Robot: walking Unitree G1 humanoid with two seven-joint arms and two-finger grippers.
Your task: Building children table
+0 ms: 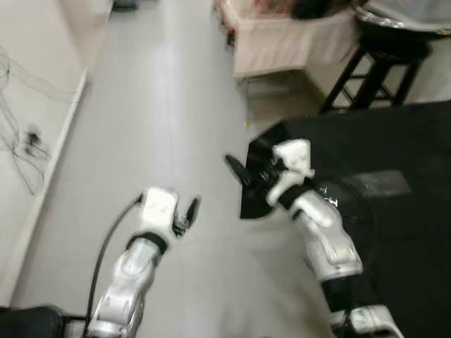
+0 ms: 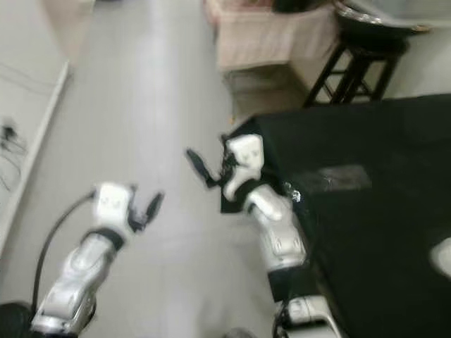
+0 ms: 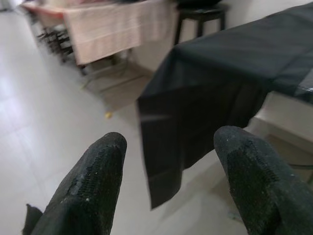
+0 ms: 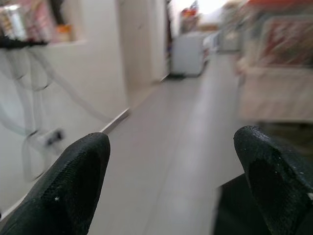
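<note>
— children's table parts, where are they? i can't pick out a single leg, top or screw. what lies ahead is a surface draped in a black cloth (image 1: 380, 162), a dark stool (image 1: 373, 70) beyond it, another surface under a pale cloth (image 1: 289, 42) further back, and a bare grey floor (image 1: 162, 113).

— so which step is this?

— i'd judge it's a walking or approach step, before any assembly. the head views are blurred, which fits the robot being on the move. nothing is held.

— and the claws?

— the left claw (image 1: 189, 211) hangs over the floor, fingers spread and released, empty. in its wrist view the two black fingertips (image 3: 98, 161) stand well apart, with the corner of the black cloth between them in the distance. the right claw (image 1: 239, 172) sits near the corner of the black-draped surface, also spread and empty; its wrist view looks down a hallway along a white wall (image 4: 98, 73).

— what does the next move call for?

— my guess: finding the table pieces first, so turning or walking until they come into sight, then steadying before any reach. the right arm is close to the cloth's hanging corner, so it should mind not snagging it.

— any writing or brands?

— none i can read. there's a faint greyish patch (image 1: 377, 184) on the black cloth and loose cables (image 1: 25, 151) by the wall, but all too blurred for lettering.
</note>
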